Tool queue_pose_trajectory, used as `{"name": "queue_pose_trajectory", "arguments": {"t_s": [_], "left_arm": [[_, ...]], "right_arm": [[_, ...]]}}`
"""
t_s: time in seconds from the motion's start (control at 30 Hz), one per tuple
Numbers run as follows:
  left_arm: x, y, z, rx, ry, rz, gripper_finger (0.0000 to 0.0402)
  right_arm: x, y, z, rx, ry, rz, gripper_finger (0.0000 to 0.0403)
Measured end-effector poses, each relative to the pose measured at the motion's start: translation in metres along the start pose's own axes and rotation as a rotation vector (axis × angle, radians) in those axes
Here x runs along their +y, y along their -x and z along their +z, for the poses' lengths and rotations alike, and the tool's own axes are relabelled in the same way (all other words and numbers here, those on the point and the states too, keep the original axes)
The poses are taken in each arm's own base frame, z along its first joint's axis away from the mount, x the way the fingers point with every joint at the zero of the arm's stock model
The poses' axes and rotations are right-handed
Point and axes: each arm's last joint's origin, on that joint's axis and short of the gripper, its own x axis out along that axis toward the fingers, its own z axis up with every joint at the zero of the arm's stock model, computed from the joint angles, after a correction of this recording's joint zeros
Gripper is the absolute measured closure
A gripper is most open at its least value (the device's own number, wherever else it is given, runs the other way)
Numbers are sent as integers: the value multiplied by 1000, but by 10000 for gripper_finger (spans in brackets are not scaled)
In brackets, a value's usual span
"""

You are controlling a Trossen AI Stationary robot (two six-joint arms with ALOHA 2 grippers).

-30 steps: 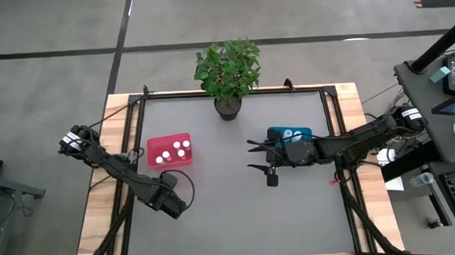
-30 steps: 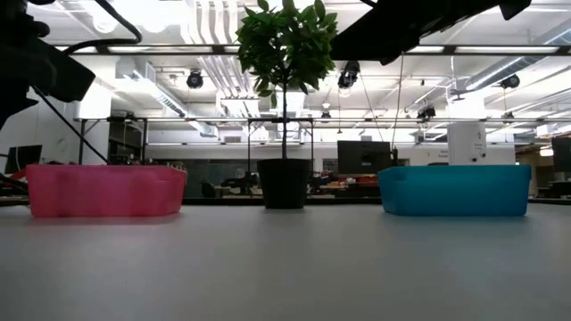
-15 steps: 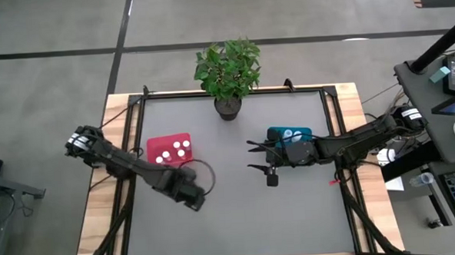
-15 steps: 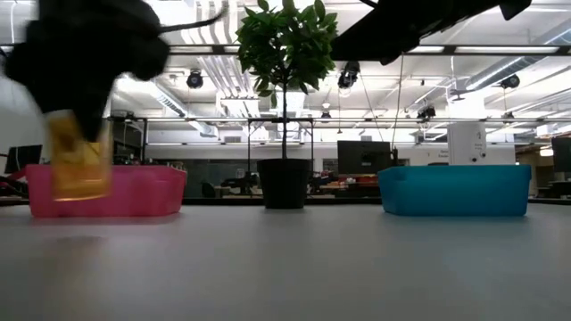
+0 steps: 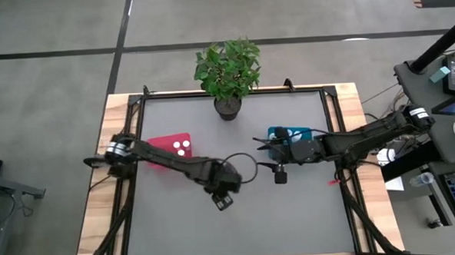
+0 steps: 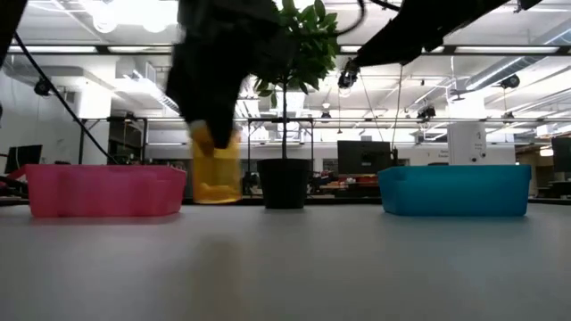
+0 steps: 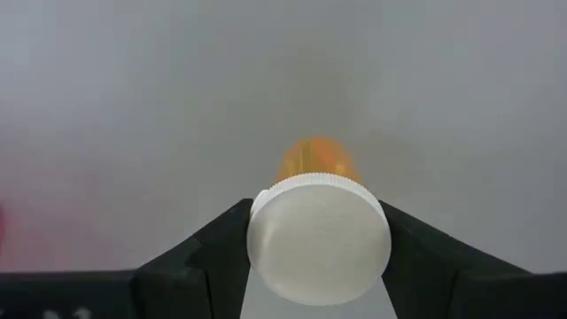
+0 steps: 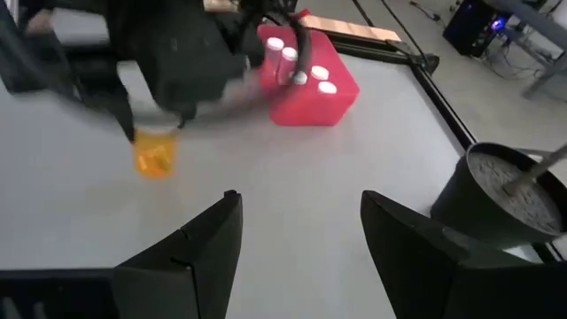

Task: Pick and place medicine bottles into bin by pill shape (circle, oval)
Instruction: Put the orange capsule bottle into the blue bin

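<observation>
A matt grey surface is seen on the table (image 5: 293, 217), bordered by pale bare wood (image 5: 100, 202) with visible grain. The held medicine bottle (image 7: 317, 241) is made of translucent orange plastic, topped by a smooth white plastic cap with a finely ribbed edge. It is clamped by the left gripper (image 7: 314, 257), whose 2 fingers look like matt black plastic. The same dull black finish is shown by the spread fingers of the right gripper (image 8: 301, 244). The red bin (image 8: 312, 96) appears as smooth, slightly glossy plastic; the teal-blue bin (image 6: 454, 190) is seen as semi-translucent plastic. The plant pot (image 6: 284, 184) is matt black.
</observation>
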Motion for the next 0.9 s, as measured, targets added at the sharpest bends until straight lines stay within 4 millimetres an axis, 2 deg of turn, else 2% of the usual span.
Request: {"name": "queue_pose_trajectory", "arguments": {"t_s": [0.23,0.4,0.63,0.9], "left_arm": [[11,-10,45,-26,-111,10,211],[18,-15,63,-41,-156,15,210],[24,-22,67,-67,-162,93,210],[23,-22,68,-76,-152,92,210]], "right_arm": [[-6,20,-5,-12,-46,0,183],[-9,29,-9,-31,-61,-5,183],[-10,33,-11,-41,-73,-4,184],[-10,32,-11,-46,-72,-1,184]]}}
